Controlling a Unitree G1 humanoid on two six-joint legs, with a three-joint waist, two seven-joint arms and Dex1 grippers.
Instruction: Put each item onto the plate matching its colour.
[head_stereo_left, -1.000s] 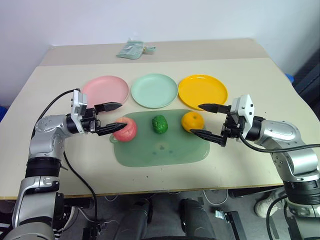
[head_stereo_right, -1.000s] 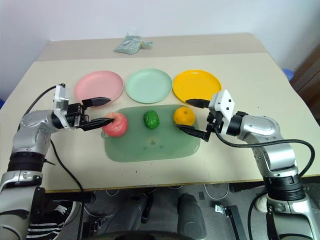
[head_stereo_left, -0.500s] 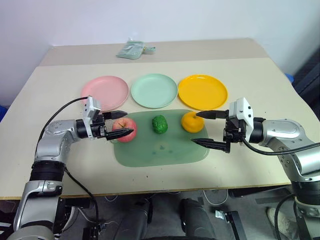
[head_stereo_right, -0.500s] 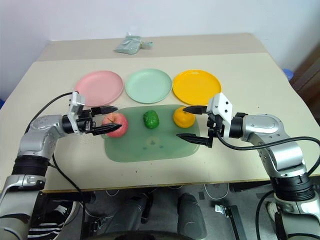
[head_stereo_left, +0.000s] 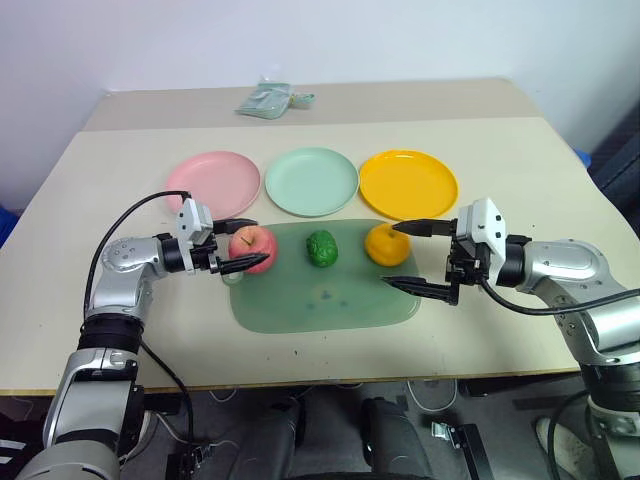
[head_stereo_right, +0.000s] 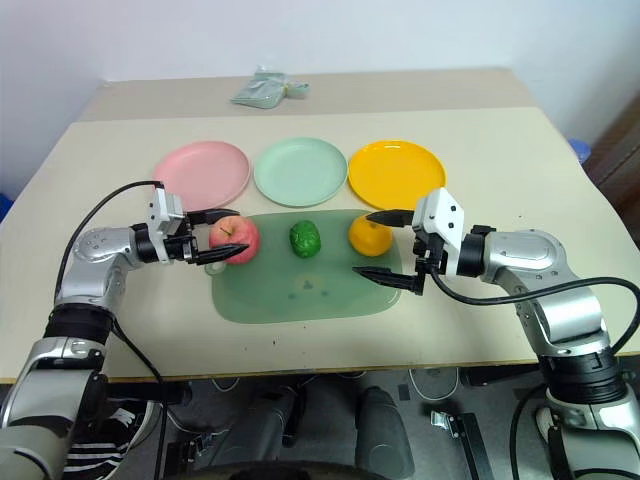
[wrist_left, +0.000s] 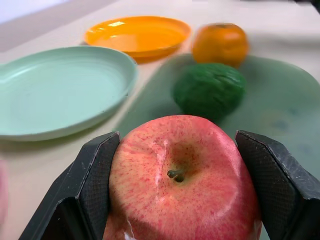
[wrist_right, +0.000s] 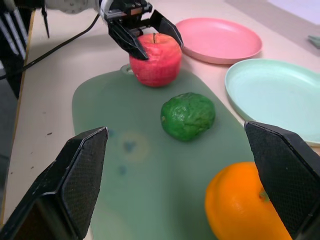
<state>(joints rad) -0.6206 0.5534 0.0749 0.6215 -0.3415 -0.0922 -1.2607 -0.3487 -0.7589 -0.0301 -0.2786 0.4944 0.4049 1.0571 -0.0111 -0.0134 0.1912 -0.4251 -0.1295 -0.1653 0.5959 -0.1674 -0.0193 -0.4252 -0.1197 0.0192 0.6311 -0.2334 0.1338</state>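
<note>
A pink-red apple stands on the left end of the green mat. My left gripper is shut on it, and the black pads press both its sides. The dark green bumpy vegetable lies mid-mat. Further right on the mat sits the orange. My right gripper stands open just to the right of the orange, its fingers wide apart and not touching it. Behind the mat sit the pink plate, the mint plate and the yellow-orange plate, all bare.
A small pale green packet lies at the table's far edge. The beige table stretches wide to the right of the plates and in front of the mat. A black cable loops from my left arm.
My left gripper has slid in around the apple and closed on it. The right gripper has hardly moved and stays open.
</note>
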